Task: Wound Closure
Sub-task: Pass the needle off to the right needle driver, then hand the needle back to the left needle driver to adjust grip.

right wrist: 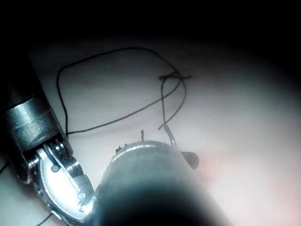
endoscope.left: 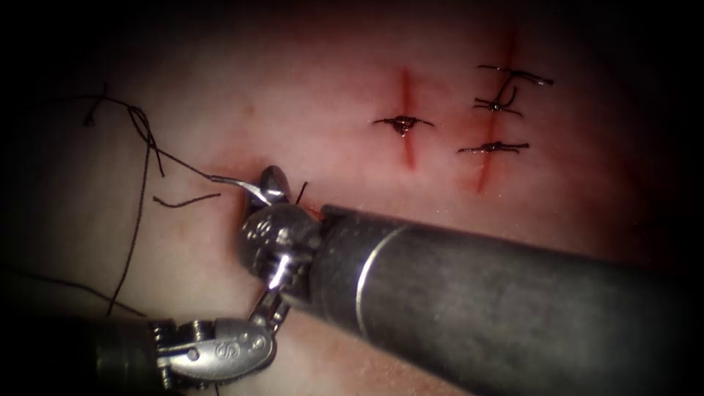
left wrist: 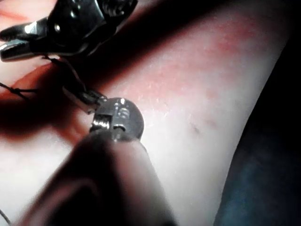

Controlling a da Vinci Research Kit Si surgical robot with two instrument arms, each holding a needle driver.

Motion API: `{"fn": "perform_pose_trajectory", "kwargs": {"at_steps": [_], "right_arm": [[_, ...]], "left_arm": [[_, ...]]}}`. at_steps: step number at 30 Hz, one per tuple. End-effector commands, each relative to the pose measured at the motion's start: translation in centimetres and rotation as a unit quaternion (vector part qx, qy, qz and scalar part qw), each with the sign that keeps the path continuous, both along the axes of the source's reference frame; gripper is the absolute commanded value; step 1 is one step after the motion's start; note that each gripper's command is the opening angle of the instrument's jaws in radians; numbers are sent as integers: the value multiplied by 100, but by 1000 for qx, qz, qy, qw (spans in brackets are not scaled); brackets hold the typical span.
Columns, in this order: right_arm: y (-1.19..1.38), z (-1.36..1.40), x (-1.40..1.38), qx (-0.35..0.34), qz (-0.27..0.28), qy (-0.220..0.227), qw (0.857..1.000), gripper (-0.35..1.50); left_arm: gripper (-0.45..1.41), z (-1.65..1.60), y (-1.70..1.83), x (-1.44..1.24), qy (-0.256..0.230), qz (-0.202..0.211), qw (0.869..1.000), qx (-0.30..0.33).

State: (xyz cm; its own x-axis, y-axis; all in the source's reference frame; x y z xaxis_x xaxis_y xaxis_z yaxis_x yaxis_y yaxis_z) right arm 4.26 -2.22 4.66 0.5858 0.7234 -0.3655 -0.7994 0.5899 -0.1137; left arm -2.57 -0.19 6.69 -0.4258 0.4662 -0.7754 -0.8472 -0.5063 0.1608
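Two tools meet at the lower left of the endoscope frame, over pale tissue point(endoscope.left: 220, 95). The right tool point(endoscope.left: 270, 185) comes in on a thick shaft from the lower right; its jaws are clamped on the needle point(endoscope.left: 236, 182) near the thread end, and the needle's curve runs left from the jaws and lies above the tissue surface, not in it. Thread point(endoscope.left: 139, 191) leaves the needle's tail toward the upper left, tangles there, and drops in a long strand toward the lower left. A loose cut end point(endoscope.left: 185, 200) lies just below the needle. The left tool point(endoscope.left: 273, 304) rises from the bottom left, its tip tucked beneath the right tool's wrist; whether its jaws are apart or together cannot be told. Upper right, two red cuts point(endoscope.left: 405, 117) carry finished stitches point(endoscope.left: 402, 122): one on the left cut, three on the right.
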Motion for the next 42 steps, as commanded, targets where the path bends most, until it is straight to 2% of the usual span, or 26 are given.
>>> {"fn": "perform_pose_trajectory", "kwargs": {"at_steps": [1,2,3,5,6,7,8,10,11,13,15,17,21,24,25,26,31,32,33,34,35,36,37,38,39,42], "right_arm": [[8,-4,8,5,6,20,1000,-35],[9,-5,8,5,8,23,1000,-35],[9,-5,8,5,8,23,1000,-35],[9,-8,7,3,10,31,999,-35],[10,-9,7,2,9,34,999,-35],[10,-10,7,1,9,36,999,-35],[10,-11,7,-3,9,38,999,-35],[10,-12,6,-7,9,42,999,-35],[11,-13,4,-13,7,52,999,-35],[14,-15,0,-17,4,63,998,-35],[17,-16,-6,-17,0,75,997,-35],[22,-14,-17,-19,-24,83,996,-35],[26,-9,-33,-26,-66,96,993,-35],[30,-7,-54,-32,-98,120,987,-35],[33,-8,-70,-35,-114,143,982,-35],[33,-8,-70,-35,-114,143,982,-35],[42,-13,-103,-44,-144,215,965,-35],[45,-15,-115,-39,-138,252,957,-35],[45,-15,-120,-34,-137,273,952,-35],[45,-15,-120,-34,-137,273,952,-35],[46,-14,-125,-23,-135,297,945,-35],[46,-14,-132,-11,-134,330,934,-35],[46,-14,-132,-11,-134,330,934,-35],[45,-14,-139,-6,-129,367,921,-35],[45,-14,-139,-6,-129,367,921,-35],[45,-14,-149,-27,-128,417,899,-35]], "left_arm": [[-8,8,-2,-1,26,54,998,-22],[-6,10,0,0,51,75,995,-33],[-6,10,0,0,51,75,995,-33],[-32,13,1,3,89,106,989,-55],[-35,13,1,5,84,118,988,-62],[-27,13,1,6,76,126,987,-66],[4,14,1,8,63,140,986,-72],[4,14,1,9,64,141,985,-74],[36,14,-1,11,45,126,989,-67],[36,14,-3,13,25,111,992,-60],[47,13,-5,16,-12,92,995,-46],[54,10,-6,18,-48,99,993,-32],[56,3,-5,18,-78,107,991,-28],[74,-3,-2,15,-132,105,986,0],[83,-7,2,12,-164,114,979,24],[83,-7,2,12,-164,114,979,24],[86,-17,14,2,-298,139,940,88],[86,-18,21,-3,-338,144,924,105],[86,-17,25,-6,-353,148,917,113],[86,-17,25,-6,-353,148,917,113],[86,-17,29,-9,-371,147,909,122],[83,-17,36,-18,-403,153,890,148],[83,-17,36,-18,-403,153,890,148],[83,-19,41,-29,-432,154,870,181],[83,-19,41,-29,-432,154,870,181],[83,-21,48,-47,-467,170,842,208]]}}
